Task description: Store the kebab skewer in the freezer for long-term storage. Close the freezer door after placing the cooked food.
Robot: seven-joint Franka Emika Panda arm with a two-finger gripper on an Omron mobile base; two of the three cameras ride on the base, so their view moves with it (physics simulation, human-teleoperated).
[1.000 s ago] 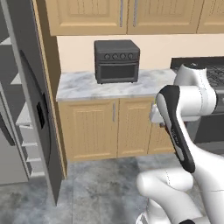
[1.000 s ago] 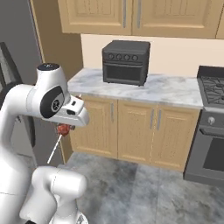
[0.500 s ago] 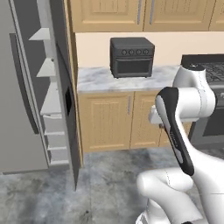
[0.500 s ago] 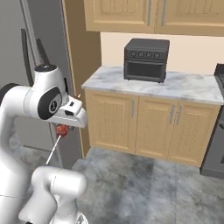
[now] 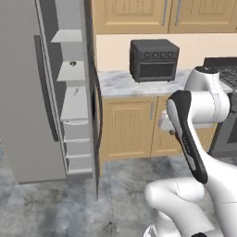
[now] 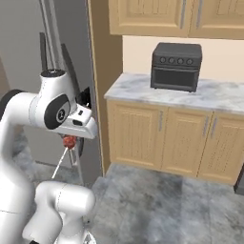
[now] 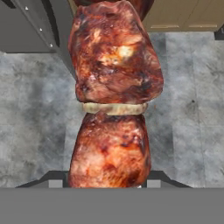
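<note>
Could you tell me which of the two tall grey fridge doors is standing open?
The door with the dark dispenser panel, beside the wooden cabinets, is swung out edge-on, baring the shelves. The plain door left of it stays flat and shut.

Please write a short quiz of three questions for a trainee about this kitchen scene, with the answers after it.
1. True or false: the gripper is shut on the kebab skewer.
2. Multiple choice: the black countertop oven stands on A) the floor, B) the marble counter, C) a freezer shelf.
3. Fill in: the door of the freezer stands ____, so its pale inner shelves show.

Key:
1. True. In the right base view the meat end sits at the fingers and the pale stick hangs down from it; the hand view has the meat chunks close before the camera.
2. B.
3. Open.
</note>
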